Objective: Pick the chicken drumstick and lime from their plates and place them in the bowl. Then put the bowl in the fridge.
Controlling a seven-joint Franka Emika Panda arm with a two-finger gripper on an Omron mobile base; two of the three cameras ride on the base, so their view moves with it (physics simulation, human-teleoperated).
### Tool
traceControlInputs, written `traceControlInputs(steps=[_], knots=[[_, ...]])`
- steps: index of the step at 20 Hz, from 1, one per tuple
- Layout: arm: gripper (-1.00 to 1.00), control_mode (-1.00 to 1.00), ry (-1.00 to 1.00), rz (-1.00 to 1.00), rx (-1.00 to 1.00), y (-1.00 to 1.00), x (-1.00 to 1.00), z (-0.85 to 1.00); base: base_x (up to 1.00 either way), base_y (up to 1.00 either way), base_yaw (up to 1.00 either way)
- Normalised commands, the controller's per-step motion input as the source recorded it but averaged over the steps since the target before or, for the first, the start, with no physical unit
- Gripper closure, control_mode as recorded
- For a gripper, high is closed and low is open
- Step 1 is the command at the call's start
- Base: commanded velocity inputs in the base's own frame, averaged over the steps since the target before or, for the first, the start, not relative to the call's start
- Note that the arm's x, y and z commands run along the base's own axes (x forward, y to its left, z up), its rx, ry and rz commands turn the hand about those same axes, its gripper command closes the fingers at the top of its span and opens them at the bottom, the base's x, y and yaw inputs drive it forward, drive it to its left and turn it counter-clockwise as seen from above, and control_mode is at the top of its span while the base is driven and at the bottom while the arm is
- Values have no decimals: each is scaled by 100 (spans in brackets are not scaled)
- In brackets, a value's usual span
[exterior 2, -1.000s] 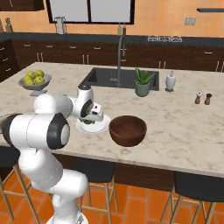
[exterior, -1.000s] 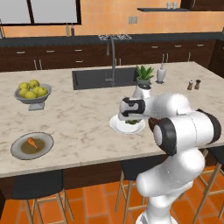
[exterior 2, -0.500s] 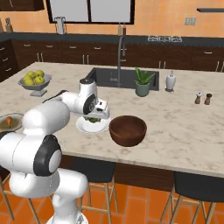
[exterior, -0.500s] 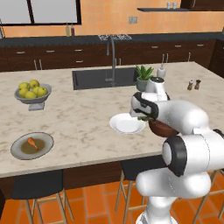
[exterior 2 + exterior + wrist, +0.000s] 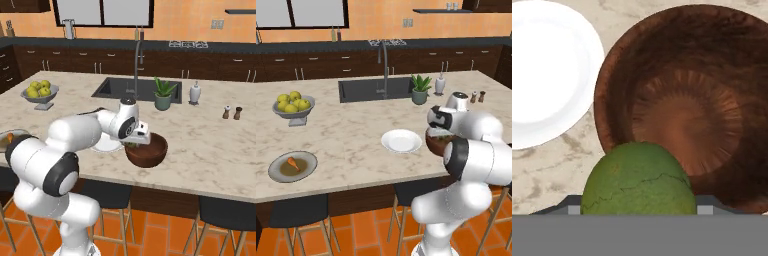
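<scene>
My gripper (image 5: 639, 207) is shut on the lime (image 5: 639, 180), a dark green round fruit that hangs over the near rim of the reddish-brown bowl (image 5: 687, 115). Beside the bowl lies the bare white plate (image 5: 547, 75). In the right base view the gripper (image 5: 136, 142) hovers at the left rim of the bowl (image 5: 150, 152), with the white plate (image 5: 106, 145) behind the arm. In the left base view the chicken drumstick (image 5: 292, 162) lies on the grey plate (image 5: 276, 172) at the counter's left front. The fridge is out of view.
A grey footed fruit bowl (image 5: 293, 106) with yellow-green fruit stands at the back left. The sink (image 5: 373, 89) with its faucet, a potted plant (image 5: 420, 89) and shakers (image 5: 477, 96) are behind. Stools line the counter's front edge.
The gripper lifted the lime off the white plate and swung right with it to above the bowl's rim. The plate is now bare.
</scene>
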Motion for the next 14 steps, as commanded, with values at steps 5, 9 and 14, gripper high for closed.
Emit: traceControlInputs(steps=[5, 9, 14], knots=[[100, -100, 1, 0, 0, -45, 72, -45, 0, 0, 0], [100, -100, 9, 0, 0, -26, 34, -45, 0, 0, 0], [-100, -100, 5, 0, 0, -3, 23, -41, 0, 0, 0]])
